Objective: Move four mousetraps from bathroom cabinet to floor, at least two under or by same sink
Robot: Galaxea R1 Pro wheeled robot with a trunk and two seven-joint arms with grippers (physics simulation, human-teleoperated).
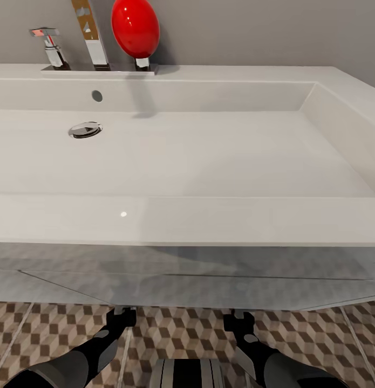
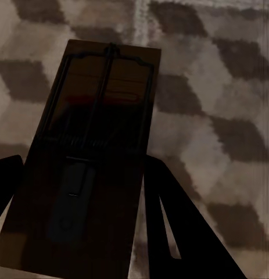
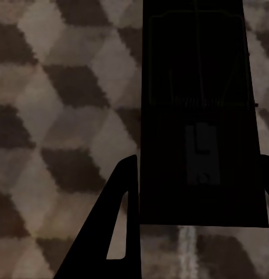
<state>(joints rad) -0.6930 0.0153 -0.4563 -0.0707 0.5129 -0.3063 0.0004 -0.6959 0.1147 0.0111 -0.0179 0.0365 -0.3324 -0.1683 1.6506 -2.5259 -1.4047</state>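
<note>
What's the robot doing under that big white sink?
The robot faces the white sink with both arms reaching down beneath its front edge toward the patterned bathroom floor. Each wrist view shows a mousetrap between the gripper's fingers: one in the left gripper, one in the right gripper, both over the tiles. It looks like the robot is holding them and about to set them down under the sink, though the shadows hide whether they touch the floor.
</note>
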